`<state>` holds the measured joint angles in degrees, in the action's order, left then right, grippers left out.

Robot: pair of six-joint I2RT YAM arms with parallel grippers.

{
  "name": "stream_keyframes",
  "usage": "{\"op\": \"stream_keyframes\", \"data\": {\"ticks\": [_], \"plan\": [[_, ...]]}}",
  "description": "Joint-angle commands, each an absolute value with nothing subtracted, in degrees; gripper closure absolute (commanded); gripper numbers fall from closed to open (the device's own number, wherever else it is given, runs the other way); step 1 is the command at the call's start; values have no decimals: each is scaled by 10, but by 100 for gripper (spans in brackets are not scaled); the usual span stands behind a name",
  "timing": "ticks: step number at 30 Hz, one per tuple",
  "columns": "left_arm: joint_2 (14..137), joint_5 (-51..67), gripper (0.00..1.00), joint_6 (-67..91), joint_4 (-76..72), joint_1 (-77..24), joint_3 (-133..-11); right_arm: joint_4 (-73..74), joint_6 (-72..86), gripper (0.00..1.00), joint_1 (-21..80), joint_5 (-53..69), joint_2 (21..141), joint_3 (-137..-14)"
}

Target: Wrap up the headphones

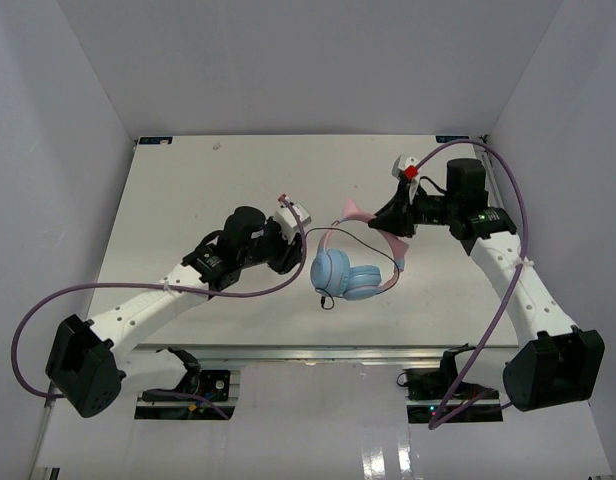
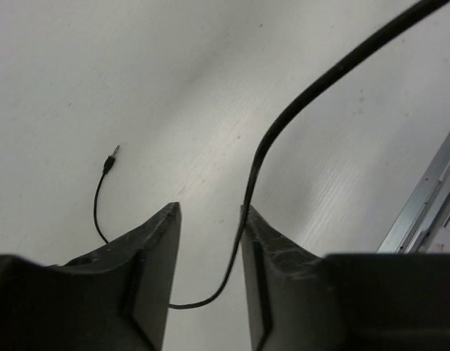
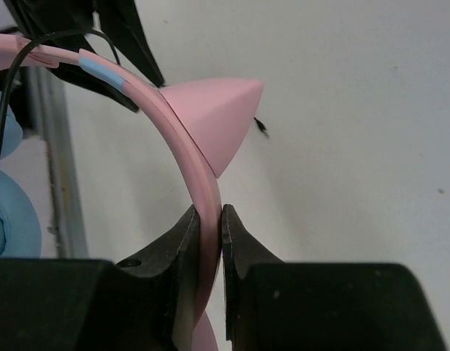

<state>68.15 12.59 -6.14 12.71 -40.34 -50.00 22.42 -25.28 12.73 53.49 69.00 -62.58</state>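
Looks barely begun: no loop of the thin black cable (image 2: 263,142) seen round the over-ear headphones (image 1: 346,276) with round light-blue earcups and a pink cat-eared plastic headband (image 3: 182,139). Trails loose instead, with its small metal jack (image 2: 113,152) free and gripped by nothing. Left to do, judging by this: gather the slack, wind it on, tuck the jack away.

Whereabouts of the headphones: near the middle of the flat white table (image 1: 178,190), between both arms; lifted clear of it, not resting.

Right end effector (image 3: 210,216): clamped tight on the headband just below one pointed pink cat ear (image 3: 219,117), no gap showing on either side.

Left end effector (image 2: 210,212): parted a little, with the cable threaded through the gap and brushing one inner face, not pinched.
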Motion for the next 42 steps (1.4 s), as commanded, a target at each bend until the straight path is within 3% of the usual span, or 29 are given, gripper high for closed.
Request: {"op": "stream_keyframes", "data": {"ticks": [1,8,11,19,28,38,40,42], "plan": [[662,222,44,-10,-33,-402,-454,156,-63,92,124,702,712,-659],[705,272,42,66,-223,-401,-371,-131,287,92,110,710,694,-613],[729,287,43,98,-310,-401,-333,-181,377,92,96,673,690,-620],[806,262,37,179,-521,-409,-276,-229,473,92,81,616,687,-643],[882,67,35,98,-607,-430,-290,-260,523,92,73,627,677,-651],[1009,112,38,99,-632,-436,-380,-282,547,92,72,627,675,-646],[1033,134,40,104,-630,-436,-405,-271,540,92,71,627,675,-649],[1046,152,59,108,-618,-437,-429,-264,535,92,70,628,675,-651]]}}
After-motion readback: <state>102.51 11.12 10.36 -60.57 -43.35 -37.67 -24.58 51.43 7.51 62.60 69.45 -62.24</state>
